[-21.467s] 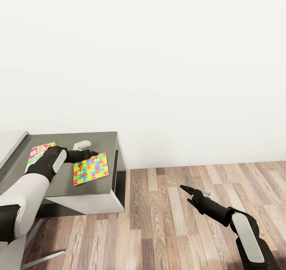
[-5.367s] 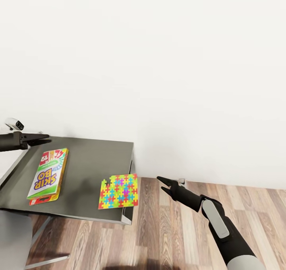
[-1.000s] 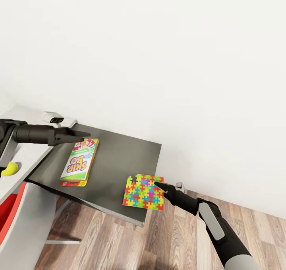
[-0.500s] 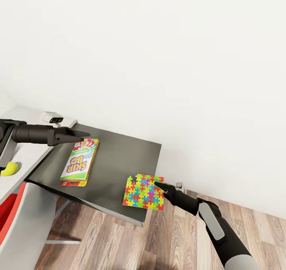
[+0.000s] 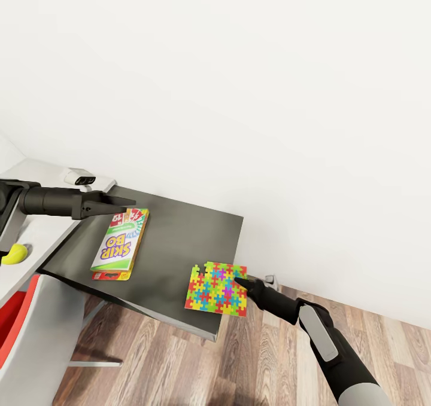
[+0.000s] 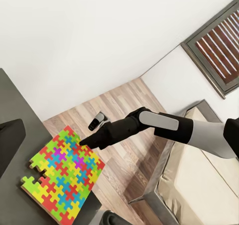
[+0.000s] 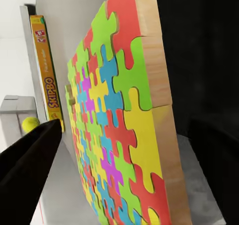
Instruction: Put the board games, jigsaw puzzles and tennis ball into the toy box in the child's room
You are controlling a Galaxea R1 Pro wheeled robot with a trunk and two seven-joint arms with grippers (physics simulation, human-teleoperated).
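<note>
White wall and plank floor frame the dark grey-topped cabinet [image 5: 173,244], where a jigsaw puzzle [image 5: 216,288] overhangs the corner nearest my right arm. My right gripper [image 5: 240,282] reaches the puzzle's edge, one finger over the sheet, jaws a little apart; whether they touch it I cannot tell. A Skip-Bo board game [image 5: 120,244] lies flat on the cabinet. My left gripper [image 5: 123,202] hovers just beside the game, wide open and empty. A tennis ball [image 5: 13,253] sits on the pale bench [image 5: 42,232] adjoining the cabinet.
</note>
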